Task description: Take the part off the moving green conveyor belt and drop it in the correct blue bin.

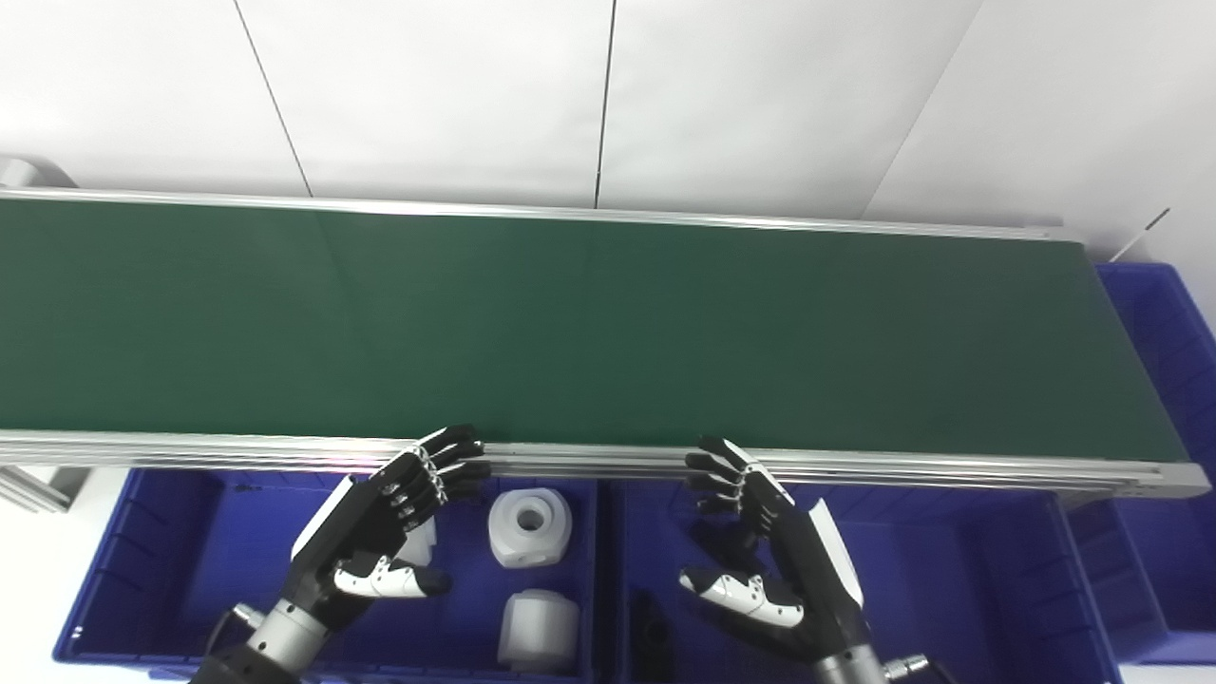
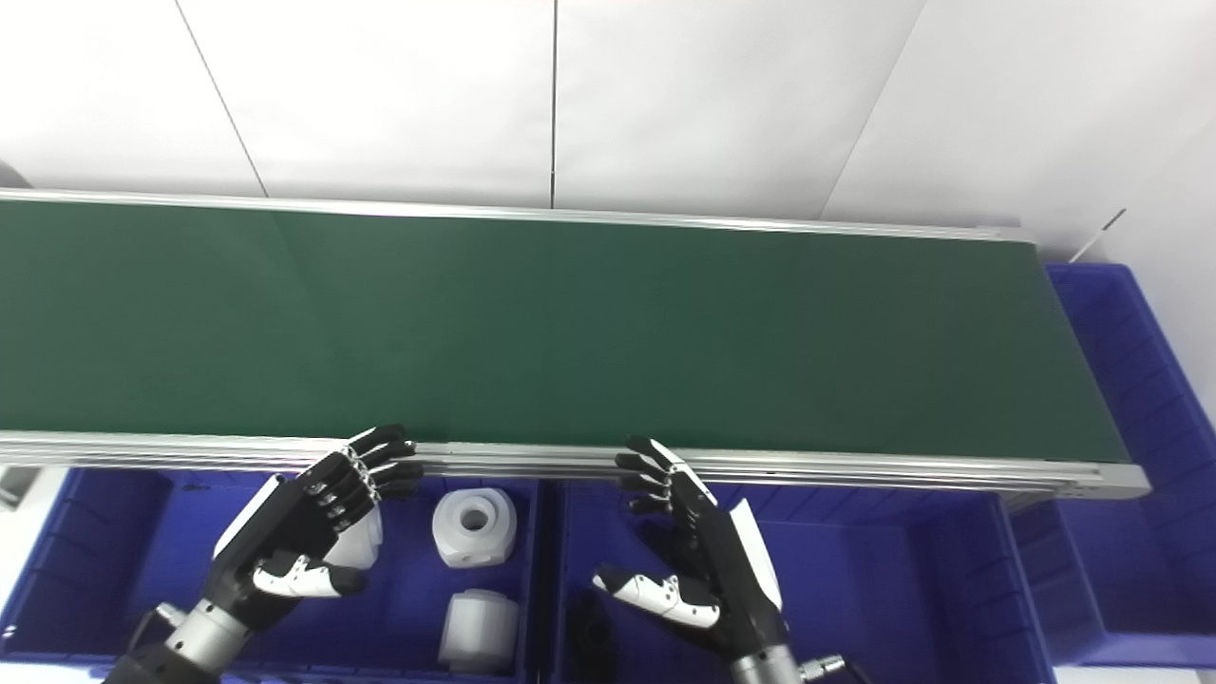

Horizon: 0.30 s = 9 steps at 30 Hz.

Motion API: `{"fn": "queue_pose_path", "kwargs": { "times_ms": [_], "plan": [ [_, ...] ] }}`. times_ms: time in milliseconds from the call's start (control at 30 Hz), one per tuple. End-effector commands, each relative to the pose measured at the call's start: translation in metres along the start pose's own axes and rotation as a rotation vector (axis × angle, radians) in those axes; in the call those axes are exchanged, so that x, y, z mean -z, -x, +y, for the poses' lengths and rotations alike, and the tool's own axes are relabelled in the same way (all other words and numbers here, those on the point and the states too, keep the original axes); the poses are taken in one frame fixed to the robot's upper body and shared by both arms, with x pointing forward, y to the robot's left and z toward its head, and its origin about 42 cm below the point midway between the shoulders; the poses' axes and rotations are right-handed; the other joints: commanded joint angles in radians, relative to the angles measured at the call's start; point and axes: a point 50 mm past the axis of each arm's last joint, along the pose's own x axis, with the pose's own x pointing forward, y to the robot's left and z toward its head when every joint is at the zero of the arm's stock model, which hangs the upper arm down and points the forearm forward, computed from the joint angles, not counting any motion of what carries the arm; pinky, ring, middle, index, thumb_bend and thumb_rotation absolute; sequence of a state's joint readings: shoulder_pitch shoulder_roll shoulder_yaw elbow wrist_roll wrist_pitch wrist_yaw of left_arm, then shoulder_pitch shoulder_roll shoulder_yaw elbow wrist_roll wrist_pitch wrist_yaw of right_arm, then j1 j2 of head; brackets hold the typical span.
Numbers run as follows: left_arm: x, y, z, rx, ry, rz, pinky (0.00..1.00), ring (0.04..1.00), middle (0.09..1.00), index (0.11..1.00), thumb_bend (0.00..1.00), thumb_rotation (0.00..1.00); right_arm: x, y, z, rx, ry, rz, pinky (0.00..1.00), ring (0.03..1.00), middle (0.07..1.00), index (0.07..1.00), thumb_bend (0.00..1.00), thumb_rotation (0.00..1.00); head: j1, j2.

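Green conveyor belt (image 1: pixel 589 332) bare across its visible length, bounded by aluminium rails (image 1: pixel 608 456). White parts (image 1: pixel 529 525) lay in the left blue bin (image 1: pixel 142 560), just beside the left hand (image 1: pixel 385 532); a dark item (image 1: pixel 649 622) lay in the right blue bin (image 1: pixel 950 579). Left hand and right hand (image 1: pixel 760 551) hovered over the bins at the near rail, fingers spread, holding nothing. No legible writing

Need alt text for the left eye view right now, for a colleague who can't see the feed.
Both robot hands, left hand and right hand, hover open and empty at the near rail of a green conveyor belt that carries no part. Below the left hand, a blue bin holds white parts; the blue bin under the right hand holds a dark part.
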<state>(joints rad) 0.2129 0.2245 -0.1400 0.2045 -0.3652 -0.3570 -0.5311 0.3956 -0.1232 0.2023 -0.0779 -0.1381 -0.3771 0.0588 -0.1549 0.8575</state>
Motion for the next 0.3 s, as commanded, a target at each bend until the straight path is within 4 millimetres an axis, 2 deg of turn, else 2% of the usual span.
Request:
{"fn": "queue_pose_path", "kwargs": {
  "times_ms": [0,267],
  "plan": [
    [-0.0079,-0.0049,-0.0025,0.015,-0.037,-0.066,0.80,0.821,0.857,0.847,0.96,0.23,-0.0086,-0.0003,-0.0024,0.008,0.006,-0.019,0.70,0.769,0.814,0.877,0.86,0.50,0.001,0.000],
    [-0.0040,-0.0072,-0.0046,0.023,-0.076,-0.078,0.81,0.851,0.868,0.839,0.94,0.18,-0.0116,0.0085,-0.0051,0.016,0.032,0.011,0.73,0.799,0.816,0.900,0.89,0.50,0.000,-0.012]
  ]
}}
